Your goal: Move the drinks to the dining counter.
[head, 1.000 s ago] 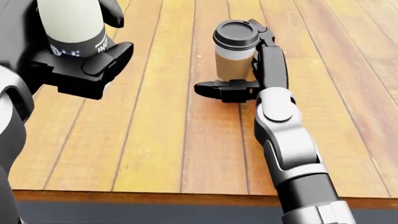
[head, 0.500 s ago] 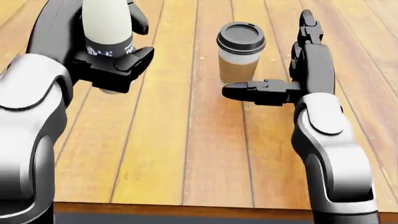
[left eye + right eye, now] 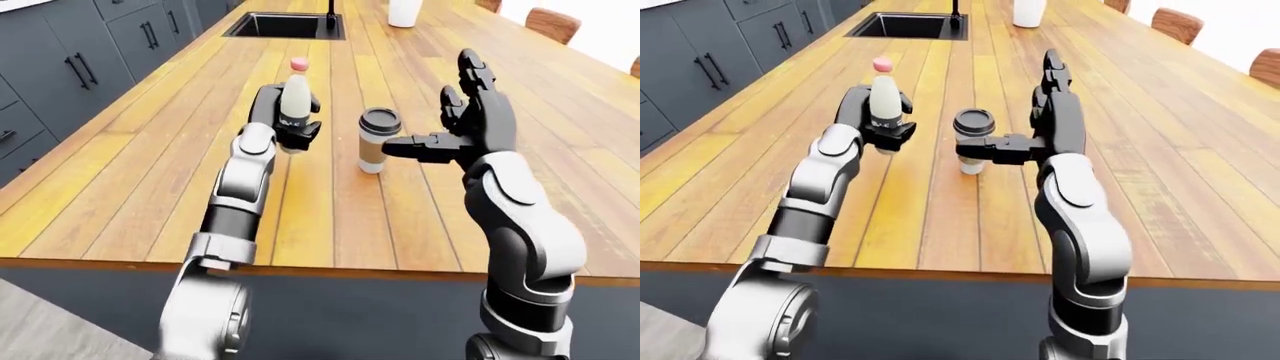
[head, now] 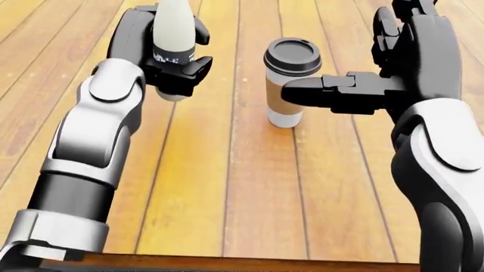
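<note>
The left hand (image 4: 168, 54) is closed round a white bottle (image 3: 294, 101) with a pink cap, holding it upright above the wooden bench (image 3: 120, 172); its base looks clear of the planks, though that is hard to confirm. The right hand (image 4: 378, 73) is spread open just right of a paper coffee cup (image 4: 289, 85) with a black lid, which stands upright on the bench a short way in from the near edge. One finger (image 4: 325, 90) reaches leftward across the near side of the cup's sleeve, and the other fingers stand up on the cup's right. Whether anything touches the cup cannot be told; nothing is wrapped round it.

The main risk, as I judge it, lies with the cup. It is tall, light and narrow at the foot, so a sideways brush from that low finger could push it over or slide it toward the bottle. A lidded cup squeezed too hard or too high may also pop its lid or slip downward. The bottle is held round its lower half, so a tilt of the wrist could let it lean and slip.

A dark band with white lettering runs round the bottle, but the hand covers part of it and the letters are too small to read. The cup shows no print that I can make out.

Far along the bench sit a sink (image 3: 285, 25) and a white container (image 3: 404, 12).
</note>
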Tool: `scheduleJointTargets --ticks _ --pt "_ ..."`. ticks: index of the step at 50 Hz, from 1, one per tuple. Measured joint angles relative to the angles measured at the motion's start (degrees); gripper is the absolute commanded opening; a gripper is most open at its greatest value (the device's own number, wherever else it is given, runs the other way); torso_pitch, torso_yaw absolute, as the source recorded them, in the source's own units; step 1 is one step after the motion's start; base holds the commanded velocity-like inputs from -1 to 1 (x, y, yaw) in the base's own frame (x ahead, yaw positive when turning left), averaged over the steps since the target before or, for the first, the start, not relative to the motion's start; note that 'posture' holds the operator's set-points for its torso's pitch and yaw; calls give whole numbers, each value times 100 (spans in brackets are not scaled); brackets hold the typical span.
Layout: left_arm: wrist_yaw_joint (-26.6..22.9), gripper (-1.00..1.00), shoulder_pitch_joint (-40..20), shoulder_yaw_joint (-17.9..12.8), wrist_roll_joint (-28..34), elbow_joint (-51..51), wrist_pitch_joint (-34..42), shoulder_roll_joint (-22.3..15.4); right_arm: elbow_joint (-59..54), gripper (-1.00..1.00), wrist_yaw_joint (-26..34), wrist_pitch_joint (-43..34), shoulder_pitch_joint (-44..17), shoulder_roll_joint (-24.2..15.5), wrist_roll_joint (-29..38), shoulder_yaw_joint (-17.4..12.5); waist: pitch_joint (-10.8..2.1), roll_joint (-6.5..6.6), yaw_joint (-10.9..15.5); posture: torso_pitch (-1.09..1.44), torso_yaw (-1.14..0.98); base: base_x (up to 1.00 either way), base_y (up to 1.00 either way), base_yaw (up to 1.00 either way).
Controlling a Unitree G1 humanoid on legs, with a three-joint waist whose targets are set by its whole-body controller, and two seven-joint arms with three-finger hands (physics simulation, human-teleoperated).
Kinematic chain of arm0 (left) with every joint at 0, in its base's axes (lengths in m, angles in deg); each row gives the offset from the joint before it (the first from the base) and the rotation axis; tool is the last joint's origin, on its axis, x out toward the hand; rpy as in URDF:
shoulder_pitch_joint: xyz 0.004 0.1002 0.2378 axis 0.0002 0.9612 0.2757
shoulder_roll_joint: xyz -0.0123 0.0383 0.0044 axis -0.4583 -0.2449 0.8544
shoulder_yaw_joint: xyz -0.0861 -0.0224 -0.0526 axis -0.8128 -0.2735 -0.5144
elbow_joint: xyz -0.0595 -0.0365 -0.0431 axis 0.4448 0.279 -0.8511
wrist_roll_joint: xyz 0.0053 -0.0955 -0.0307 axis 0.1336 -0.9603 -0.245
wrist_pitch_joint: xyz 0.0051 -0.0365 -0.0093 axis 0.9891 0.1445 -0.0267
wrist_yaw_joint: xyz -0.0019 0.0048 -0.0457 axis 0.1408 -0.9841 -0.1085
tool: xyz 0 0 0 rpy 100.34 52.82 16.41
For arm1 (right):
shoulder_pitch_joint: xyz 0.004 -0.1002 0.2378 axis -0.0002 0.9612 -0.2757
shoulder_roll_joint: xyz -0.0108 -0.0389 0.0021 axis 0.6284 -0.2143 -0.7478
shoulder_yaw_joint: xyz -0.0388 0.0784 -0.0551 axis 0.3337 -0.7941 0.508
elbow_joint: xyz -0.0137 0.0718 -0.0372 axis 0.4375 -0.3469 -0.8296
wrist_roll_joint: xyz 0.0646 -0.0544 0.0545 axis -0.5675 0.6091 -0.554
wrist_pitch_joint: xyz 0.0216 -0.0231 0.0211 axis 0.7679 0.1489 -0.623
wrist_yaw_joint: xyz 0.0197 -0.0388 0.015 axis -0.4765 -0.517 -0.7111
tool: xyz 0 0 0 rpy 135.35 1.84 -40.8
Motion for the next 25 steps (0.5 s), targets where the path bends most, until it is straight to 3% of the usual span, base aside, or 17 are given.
scheduleJointTargets --ticks 11,17,19,25 --pt "111 -100 94 -9 -3 583 -409 31 -70 100 -49 145 55 -12 7 22 7 10 -17 0 0 0 0 0" --pt "71 -70 74 24 -4 603 -477 48 -58 100 -31 152 83 11 34 54 -1 10 -18 0 0 0 0 0" --pt "71 -38 87 22 1 592 -492 53 -52 100 -31 170 104 31 47 61 -9 13 -21 0 0 0 0 0" --pt "61 -35 109 16 4 679 -560 56 -60 100 -24 162 97 44 68 62 -14 21 -21 0 0 0 0 0"
